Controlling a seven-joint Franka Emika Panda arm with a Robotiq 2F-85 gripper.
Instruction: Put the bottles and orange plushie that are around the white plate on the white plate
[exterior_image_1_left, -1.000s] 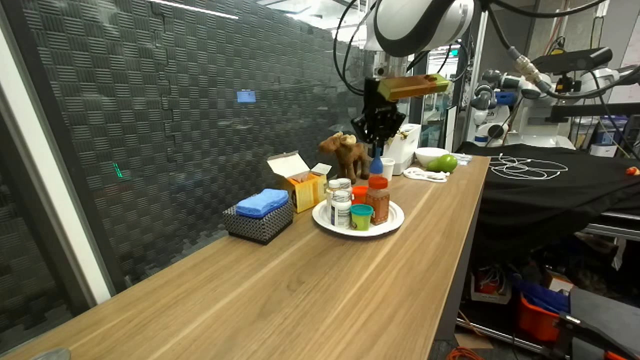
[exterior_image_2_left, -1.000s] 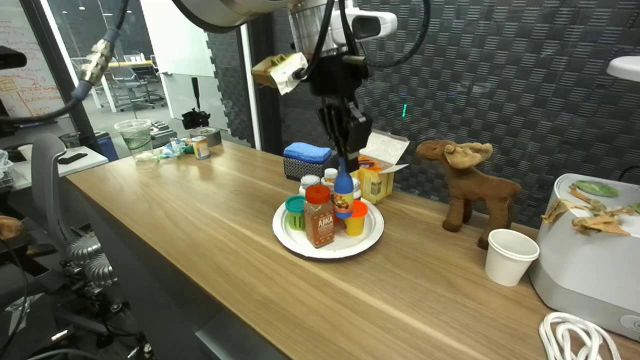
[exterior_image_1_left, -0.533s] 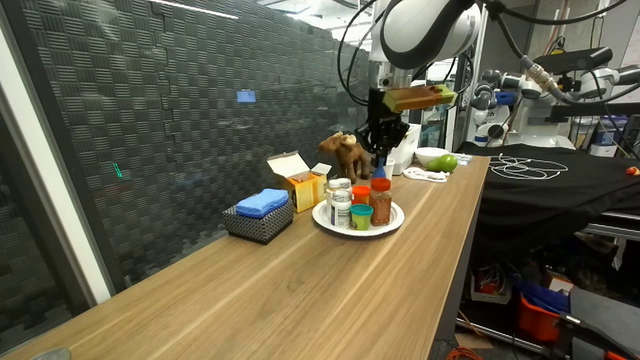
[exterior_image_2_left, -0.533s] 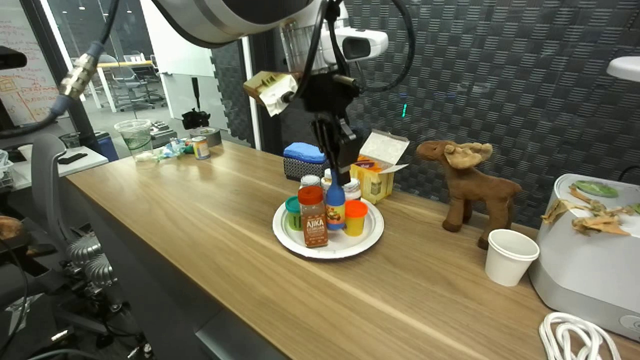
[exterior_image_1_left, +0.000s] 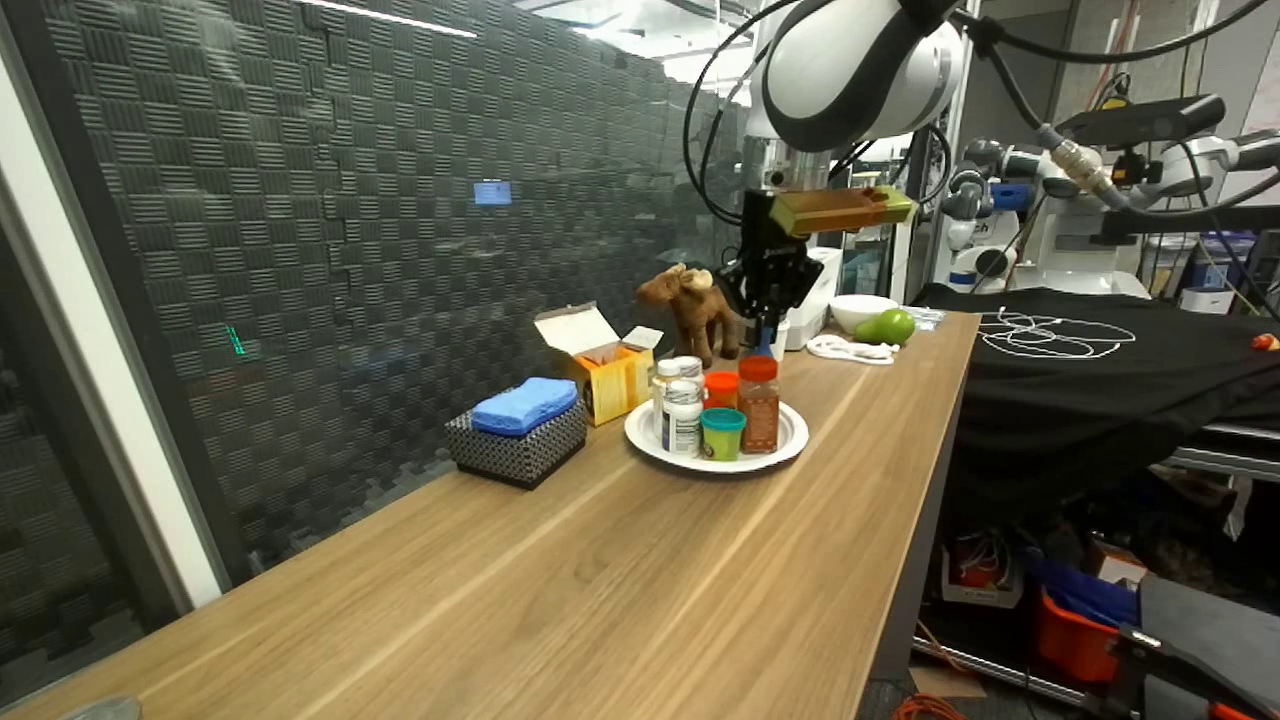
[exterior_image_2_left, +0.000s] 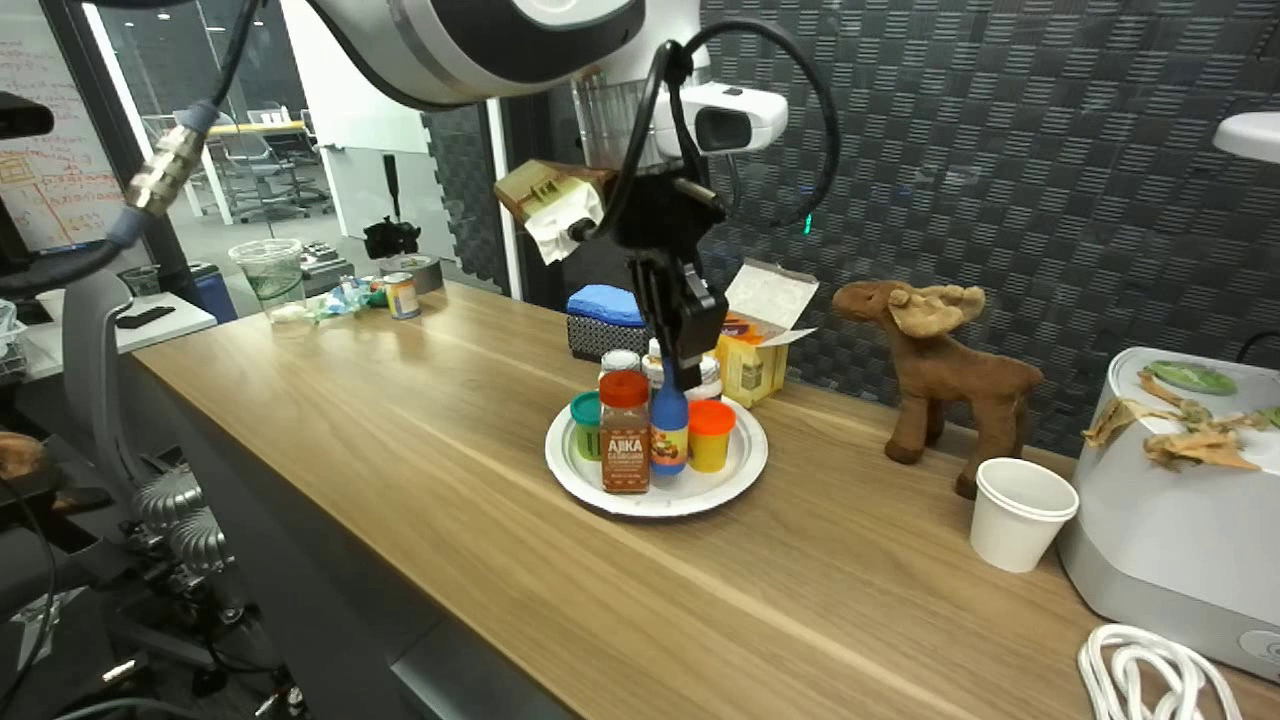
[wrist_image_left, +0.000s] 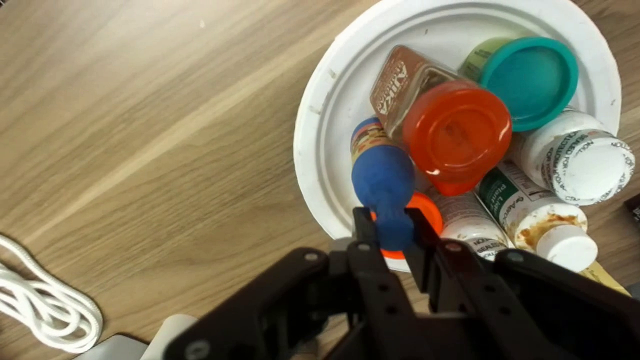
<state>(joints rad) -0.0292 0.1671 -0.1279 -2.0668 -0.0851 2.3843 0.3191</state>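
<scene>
My gripper (wrist_image_left: 389, 220) is shut on the neck of a blue bottle (wrist_image_left: 382, 175), which is upright over the white plate (wrist_image_left: 320, 115). Its base is down among the other things, between the amber jar-like bottle with a red cap (exterior_image_2_left: 625, 455) and a yellow tub with an orange lid (exterior_image_2_left: 709, 440). Whether that base touches the plate I cannot tell. Several white bottles (wrist_image_left: 592, 165) and a green tub with a teal lid (wrist_image_left: 532, 82) also stand on the plate. The orange plushie is hidden or out of view.
An open yellow box (exterior_image_2_left: 752, 370) is just behind the plate, beside a dark box (exterior_image_1_left: 520, 445) topped with blue cloth. A brown moose (exterior_image_2_left: 940, 375), a paper cup (exterior_image_2_left: 1020, 510), a white appliance (exterior_image_2_left: 1180, 520) and a white cord (exterior_image_2_left: 1150, 665) lie further along the table.
My gripper has come down with the blue bottle, lowering it toward the plate. The red-capped bottle was pushed slightly aside, leaned briefly, and is now upright again.
</scene>
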